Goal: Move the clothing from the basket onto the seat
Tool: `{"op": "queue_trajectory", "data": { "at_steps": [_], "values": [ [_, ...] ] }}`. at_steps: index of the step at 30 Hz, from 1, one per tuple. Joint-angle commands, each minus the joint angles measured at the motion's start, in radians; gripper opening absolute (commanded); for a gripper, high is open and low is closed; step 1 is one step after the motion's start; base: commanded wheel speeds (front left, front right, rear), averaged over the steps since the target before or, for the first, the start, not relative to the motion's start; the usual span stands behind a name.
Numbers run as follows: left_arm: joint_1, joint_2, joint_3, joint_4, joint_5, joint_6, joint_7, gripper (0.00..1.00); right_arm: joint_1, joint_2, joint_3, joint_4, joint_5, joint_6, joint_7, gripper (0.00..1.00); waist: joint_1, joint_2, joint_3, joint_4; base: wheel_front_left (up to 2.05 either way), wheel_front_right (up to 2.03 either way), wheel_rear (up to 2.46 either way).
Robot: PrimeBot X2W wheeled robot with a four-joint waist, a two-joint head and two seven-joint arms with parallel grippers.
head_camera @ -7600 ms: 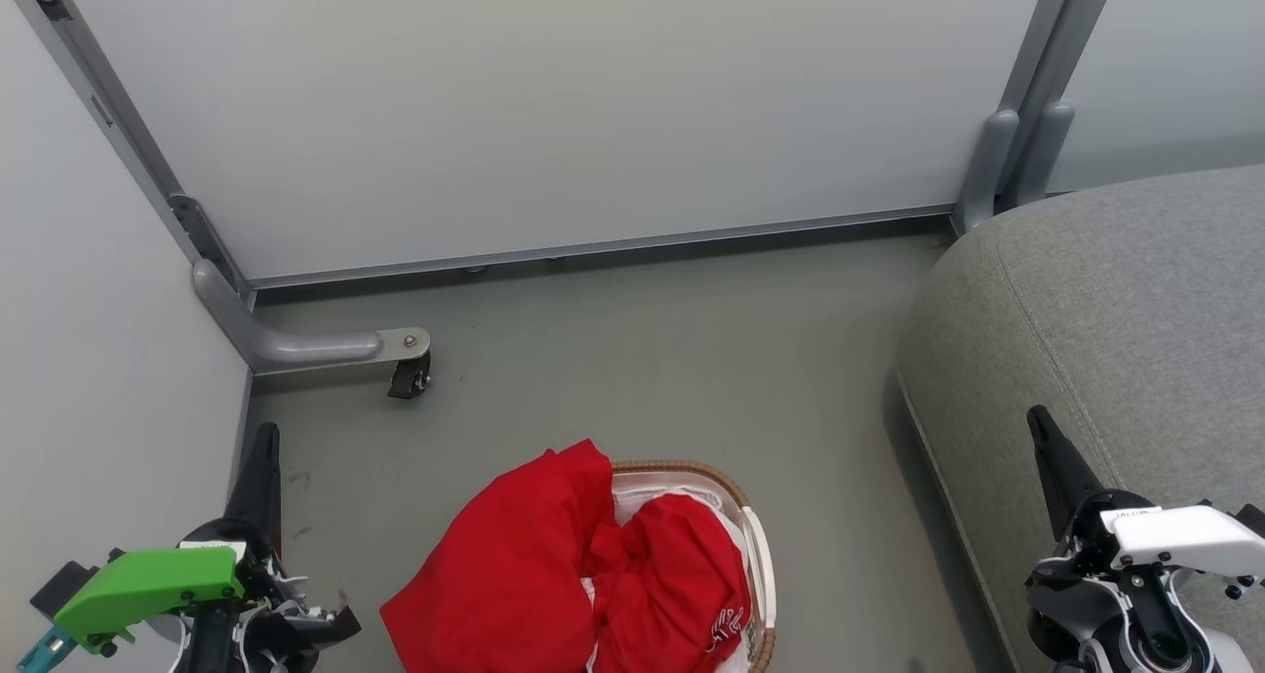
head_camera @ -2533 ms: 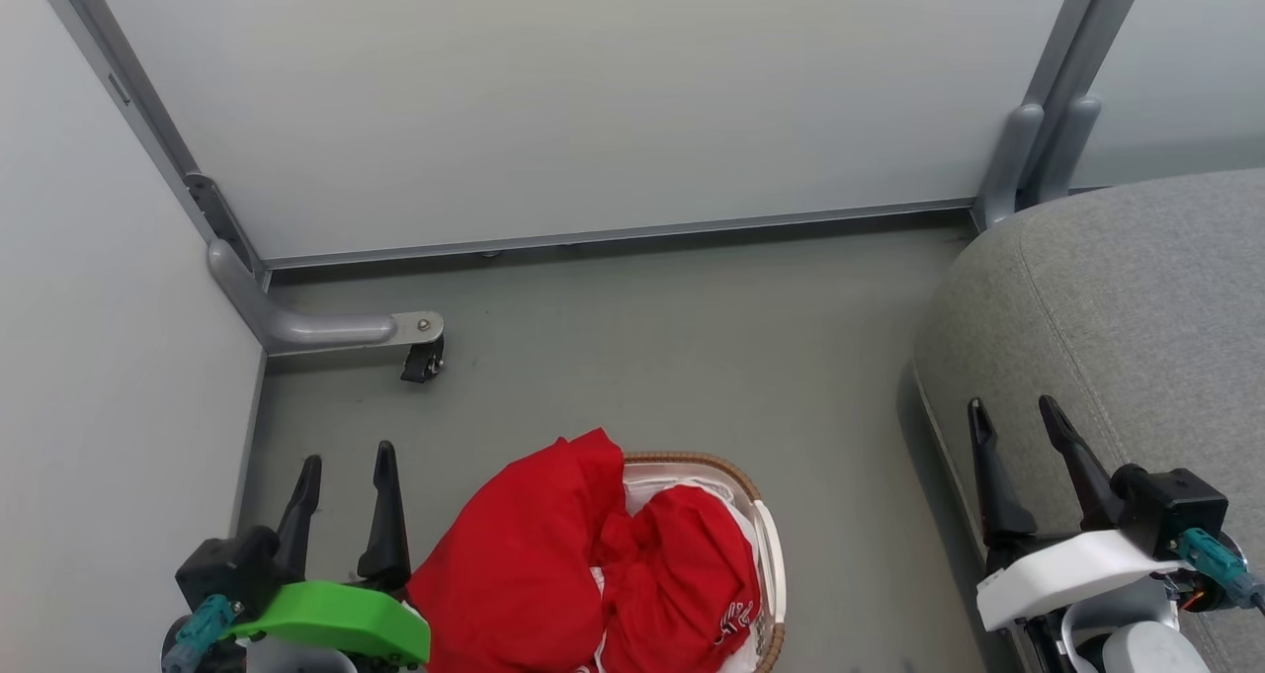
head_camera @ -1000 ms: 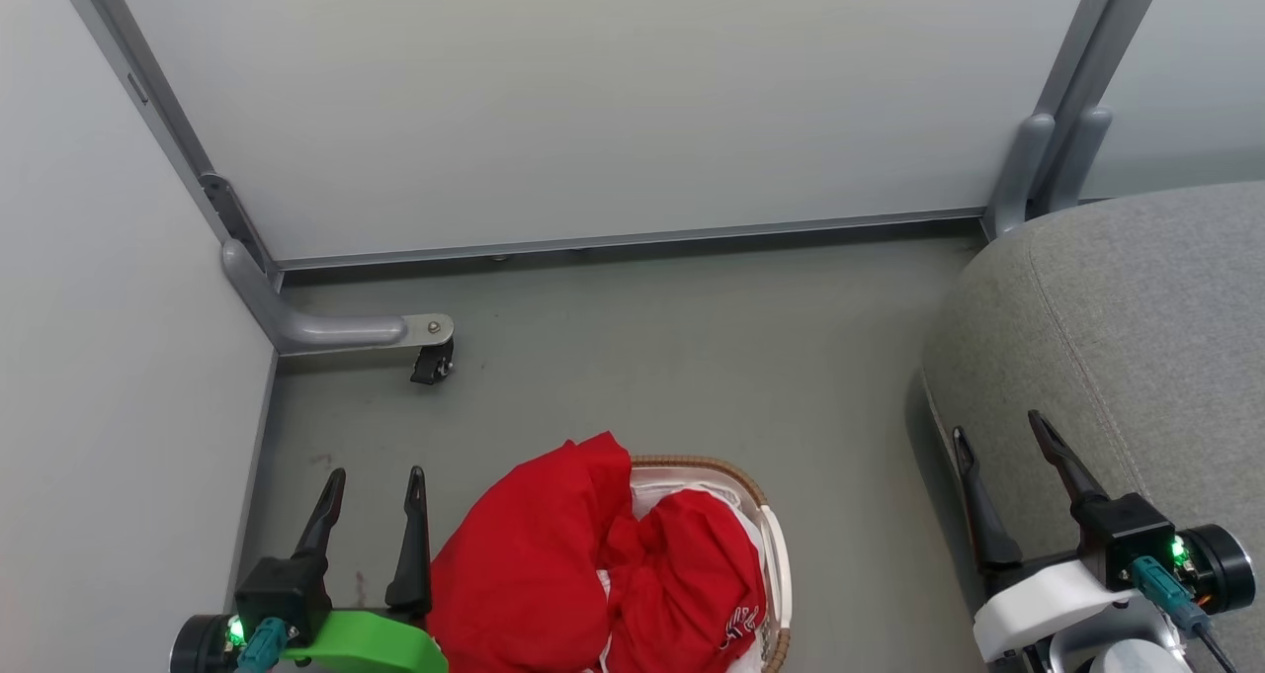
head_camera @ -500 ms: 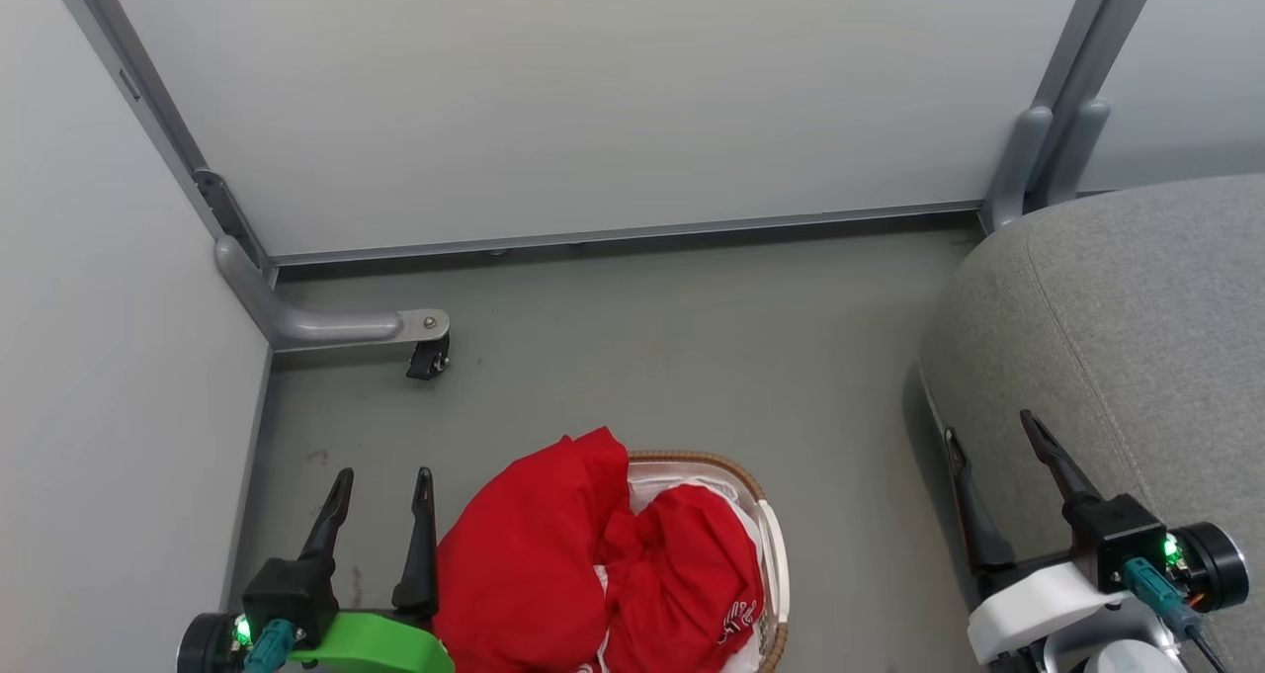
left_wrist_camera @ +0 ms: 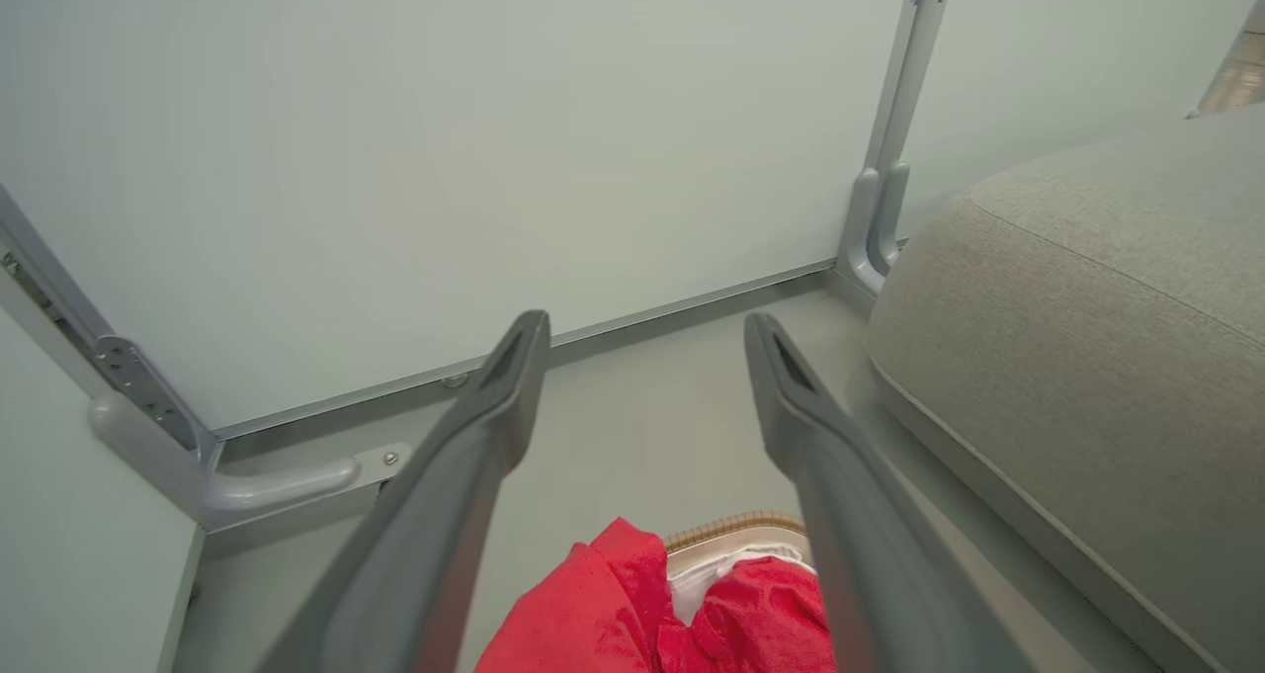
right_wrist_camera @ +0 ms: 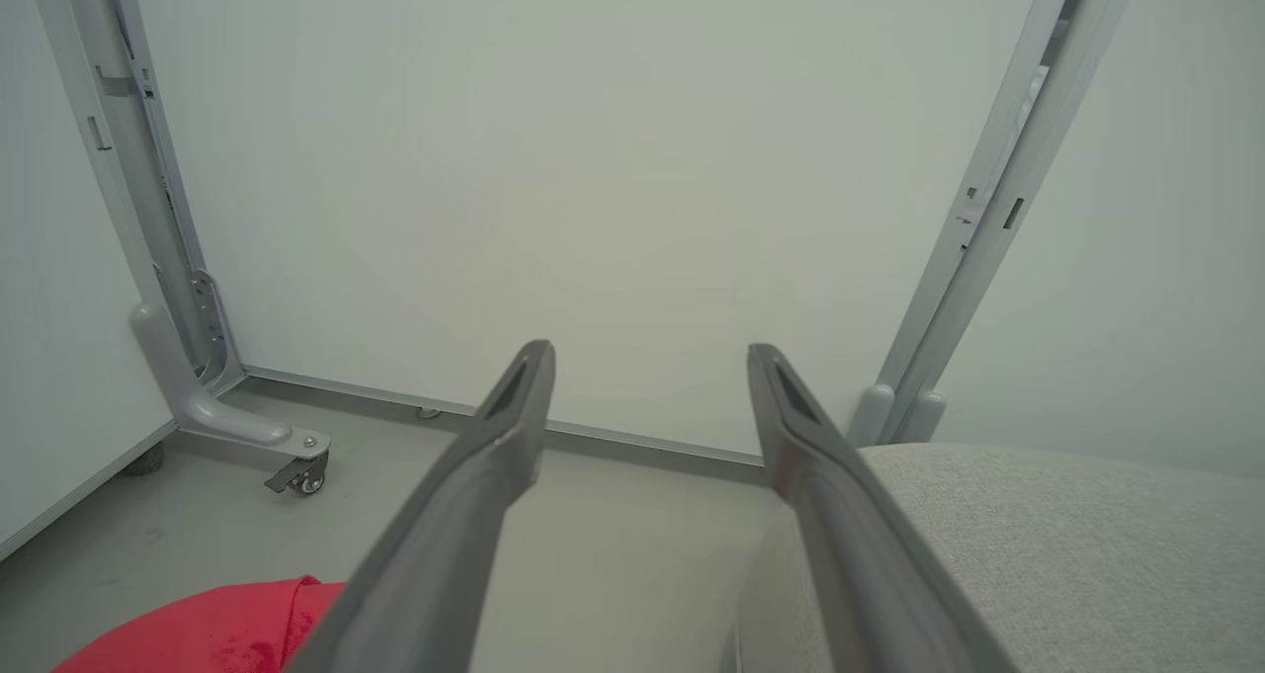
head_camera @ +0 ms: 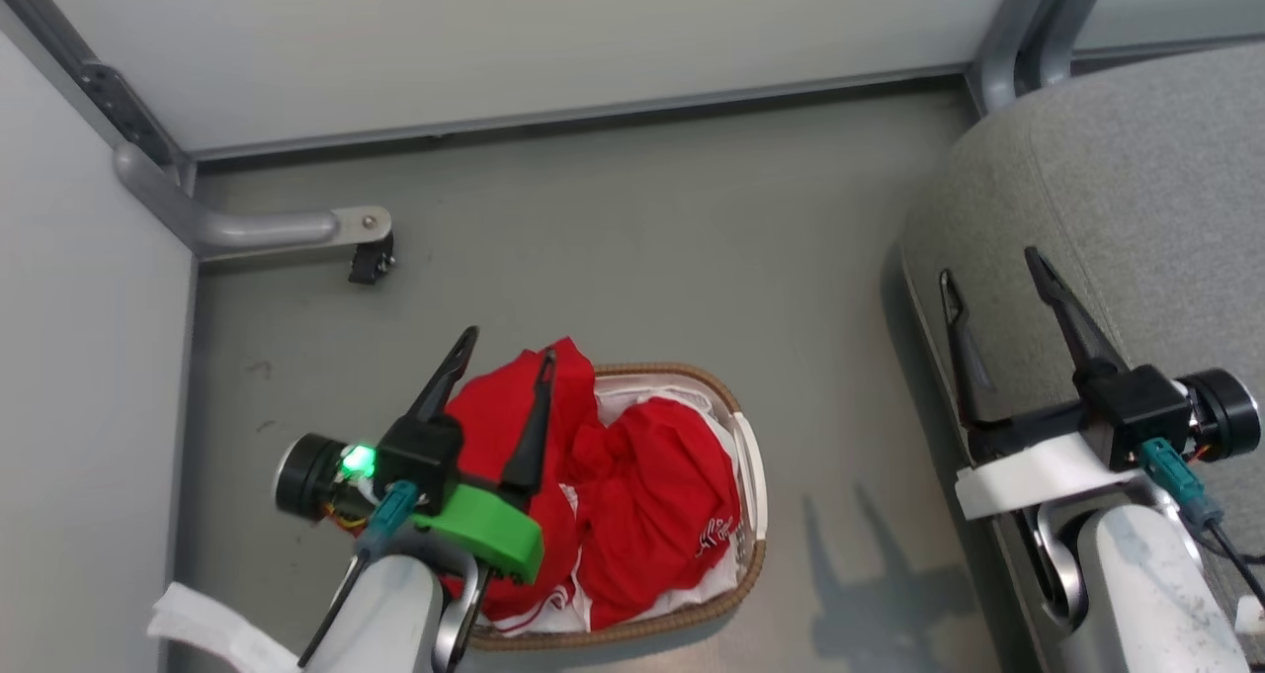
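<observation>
Red clothing (head_camera: 642,495) is heaped in the white basket (head_camera: 746,475) with its brown woven rim, on the floor at lower centre; white lettering shows on one piece. My left gripper (head_camera: 509,347) hangs open above the left heap of clothing (left_wrist_camera: 613,614), nothing between its fingers. My right gripper (head_camera: 988,268) stands open over the left edge of the grey seat (head_camera: 1137,179), apart from the basket. In the right wrist view a corner of the clothing (right_wrist_camera: 198,629) and the seat (right_wrist_camera: 1067,545) show beyond the open right gripper (right_wrist_camera: 647,357).
White partition panels (head_camera: 494,31) close off the back and left. A grey partition foot with a black caster (head_camera: 371,258) sits on the floor at the back left. Bare grey floor (head_camera: 642,228) lies between basket, panels and seat.
The head camera has tilted down, so the whole picture shifted. My left gripper has swung right and forward over the red clothing. The right gripper has risen along the seat's edge.
</observation>
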Motion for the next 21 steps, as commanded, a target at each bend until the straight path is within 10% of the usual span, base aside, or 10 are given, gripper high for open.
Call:
{"op": "queue_trajectory", "data": {
  "at_steps": [1,21],
  "values": [
    [-0.043,0.015,-0.019,0.016,0.01,-0.003,-0.001,1.0,-0.028,-0.004,0.0,-0.009,0.004,-0.001,-0.002,1.0,0.0,0.0,0.154,-0.076,0.0,0.0,0.0],
    [-0.501,0.19,-0.487,0.488,-0.103,-0.003,-0.001,1.0,-0.251,-0.002,0.052,-0.104,0.174,-0.001,-0.002,1.0,0.0,0.0,0.599,-0.345,0.0,0.0,0.0]
  ]
}}
